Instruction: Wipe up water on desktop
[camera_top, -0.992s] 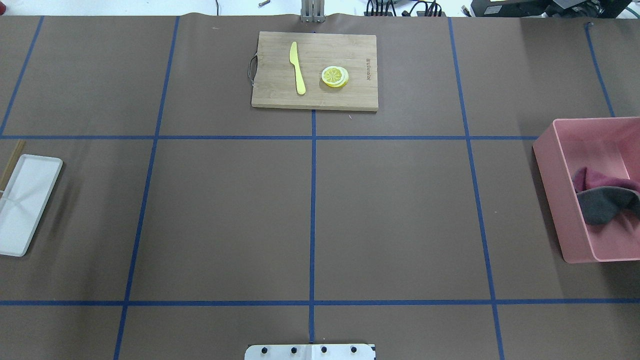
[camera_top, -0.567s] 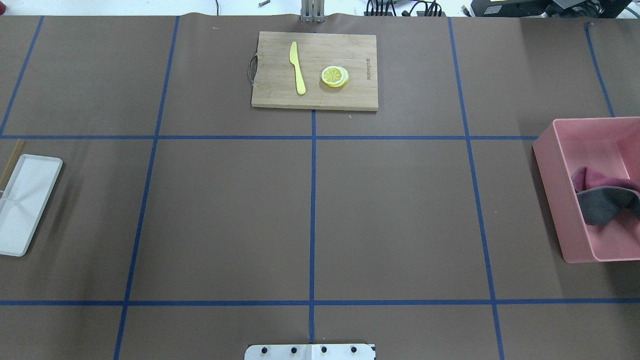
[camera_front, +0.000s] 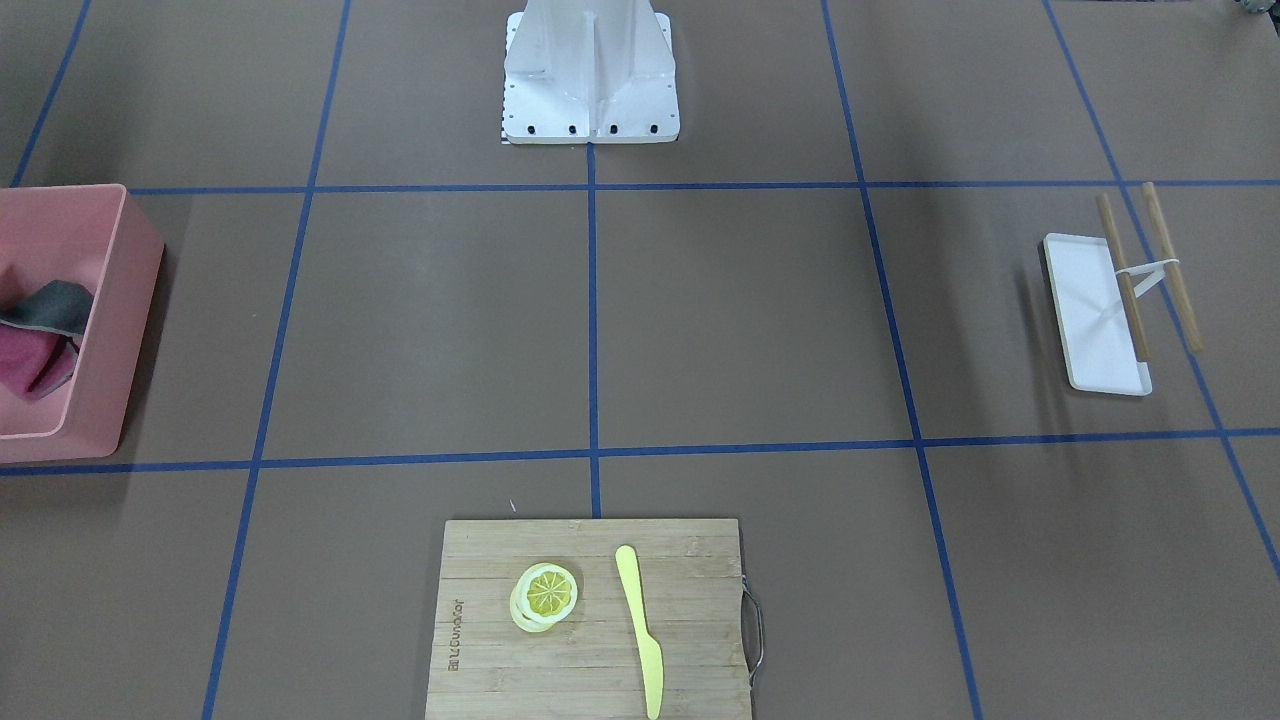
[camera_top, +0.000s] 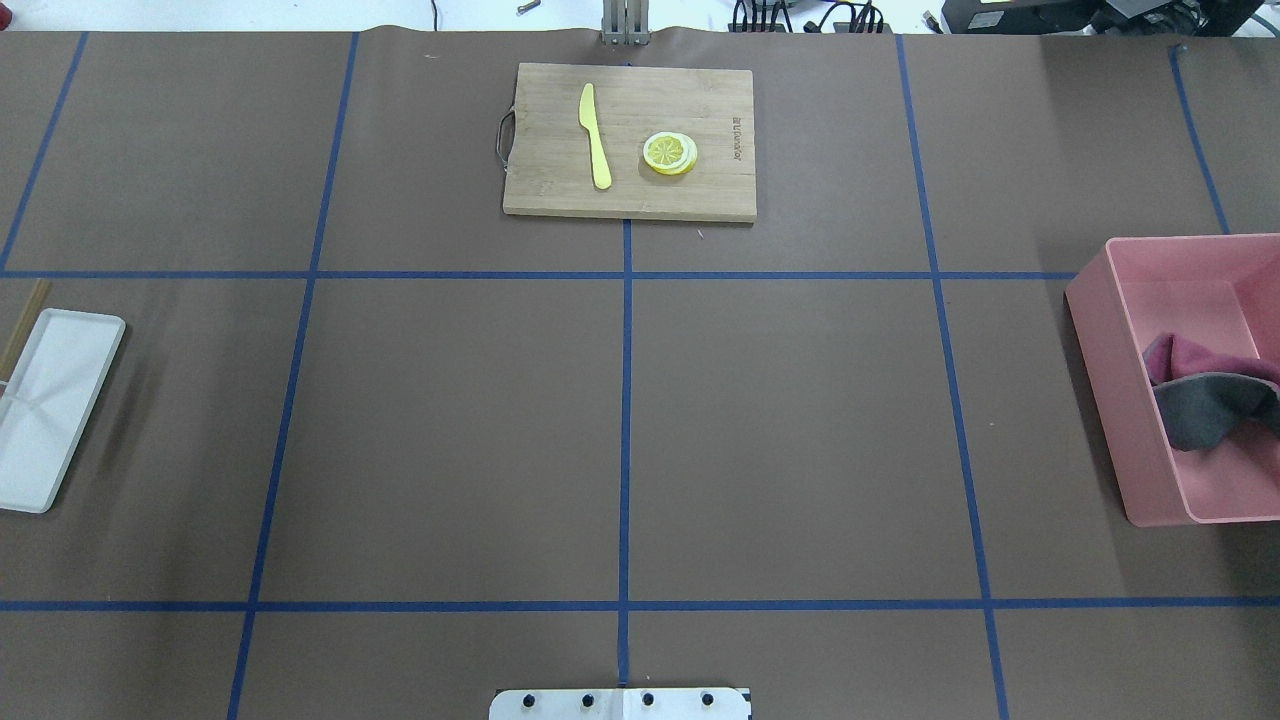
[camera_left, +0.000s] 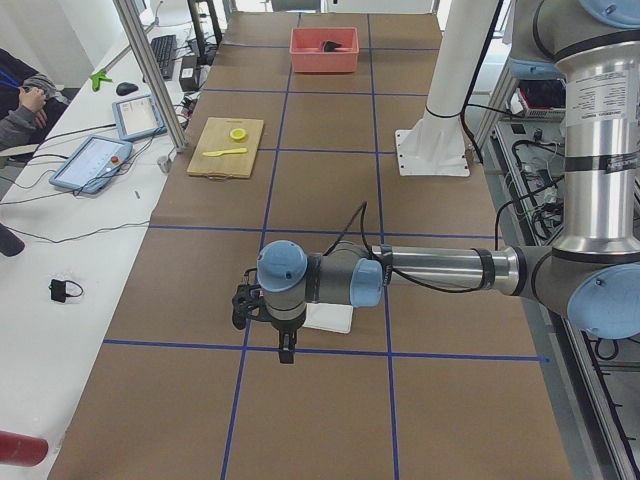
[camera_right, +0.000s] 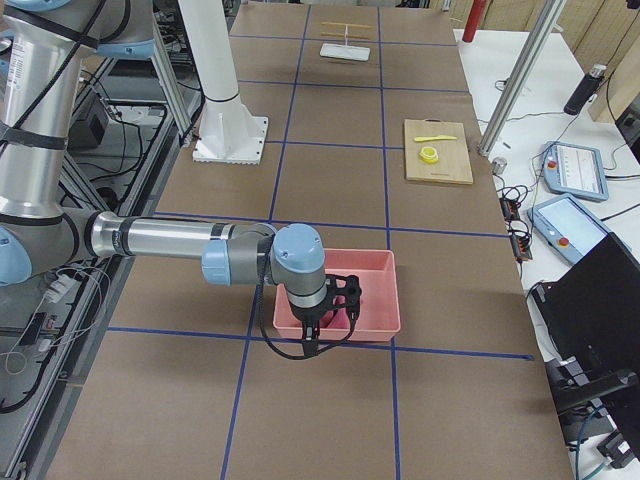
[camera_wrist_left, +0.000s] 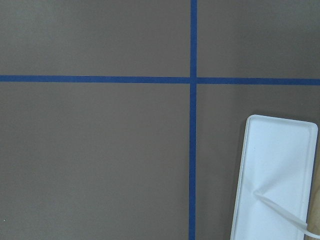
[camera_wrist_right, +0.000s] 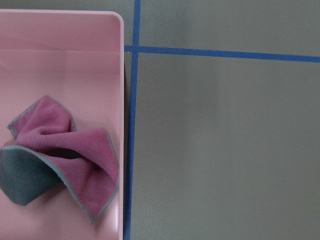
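The desktop (camera_top: 800, 430) is a brown tabletop with blue tape lines; I see no water on it in any view. A pink-and-grey cloth (camera_wrist_right: 75, 145) lies crumpled in a pink bin (camera_top: 1110, 380) at the right edge. My right gripper (camera_right: 318, 335) hangs over that bin, seen only in the exterior right view, so I cannot tell whether it is open or shut. My left gripper (camera_left: 286, 350) hangs over the left end beside a white tray (camera_wrist_left: 275, 175), seen only in the exterior left view, so I cannot tell its state either.
A bamboo cutting board (camera_top: 630, 200) at the far middle holds a yellow knife (camera_top: 595, 135) and lemon slices (camera_top: 669, 153). Two wooden sticks (camera_front: 1170, 265) lie along the white tray. The robot base (camera_front: 590, 70) stands at the near middle edge.
Nothing on the table has moved.
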